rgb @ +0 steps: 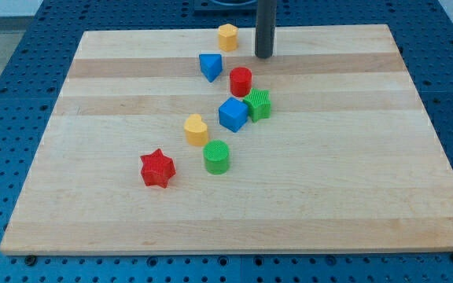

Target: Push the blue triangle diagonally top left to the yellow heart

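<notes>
The blue triangle (210,66) lies near the view's top centre of the wooden board. The yellow heart (197,130) lies below it, near the board's middle, a little to the left. My tip (263,56) stands at the view's top, to the right of the blue triangle and slightly above it, apart from it. A red cylinder (241,81) sits between my tip and the board's middle, just right of and below the triangle.
A yellow hexagon (227,37) sits at the top, left of my tip. A blue cube (233,115) and a green star (258,104) touch right of the heart. A green cylinder (217,157) and a red star (157,168) lie lower down.
</notes>
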### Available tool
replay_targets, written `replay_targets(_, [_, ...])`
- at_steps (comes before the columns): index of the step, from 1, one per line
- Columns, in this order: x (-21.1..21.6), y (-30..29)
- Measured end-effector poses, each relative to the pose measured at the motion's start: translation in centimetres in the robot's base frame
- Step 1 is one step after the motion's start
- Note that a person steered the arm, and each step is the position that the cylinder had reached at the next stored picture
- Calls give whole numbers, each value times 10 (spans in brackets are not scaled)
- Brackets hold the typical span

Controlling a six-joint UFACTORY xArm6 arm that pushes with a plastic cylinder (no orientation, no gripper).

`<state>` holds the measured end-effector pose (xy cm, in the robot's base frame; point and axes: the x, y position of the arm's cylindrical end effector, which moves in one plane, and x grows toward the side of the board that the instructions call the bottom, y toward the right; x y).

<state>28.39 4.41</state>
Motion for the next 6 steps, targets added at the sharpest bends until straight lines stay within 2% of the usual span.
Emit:
replay_targets(1, [12,-44])
replay_targets(3, [-16,-151])
replay_targets(4, [-48,-156])
replay_targets(5, [-76,-127])
replay_targets(6, [-85,-101])
